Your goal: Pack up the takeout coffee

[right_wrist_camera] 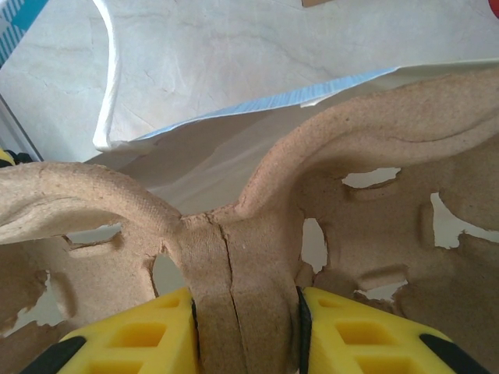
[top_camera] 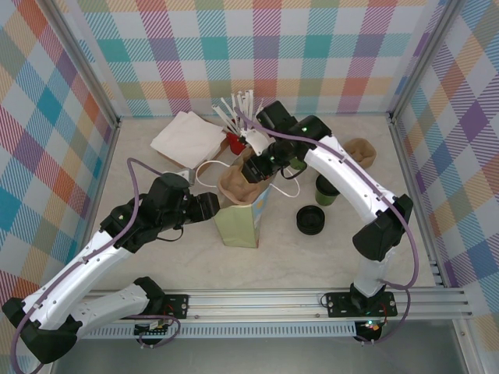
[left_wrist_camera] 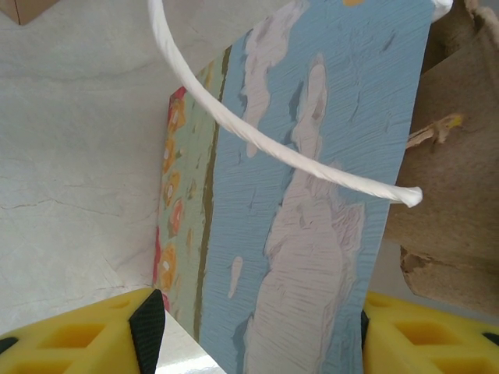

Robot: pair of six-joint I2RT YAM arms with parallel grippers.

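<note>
The paper bag [top_camera: 243, 222] stands upright mid-table, its blue and floral wall [left_wrist_camera: 312, 195] close in the left wrist view. My left gripper [top_camera: 212, 207] [left_wrist_camera: 256, 327] is open and straddles the bag's upper left side; the right pad touches the bag's edge, the left pad stands off it. My right gripper [top_camera: 257, 170] [right_wrist_camera: 245, 327] is shut on the central ridge of a brown pulp cup carrier [top_camera: 236, 185] [right_wrist_camera: 249, 257], held at the bag's open mouth. The green takeout coffee [top_camera: 326, 189] stands right of the bag, partly behind the right arm.
Black lids [top_camera: 310, 220] lie right of the bag. A second pulp carrier [top_camera: 361, 151] sits at the back right. White napkins [top_camera: 187, 136] and a holder of white sticks [top_camera: 238, 113] are at the back. The bag's white handle [left_wrist_camera: 257, 140] loops across the left wrist view.
</note>
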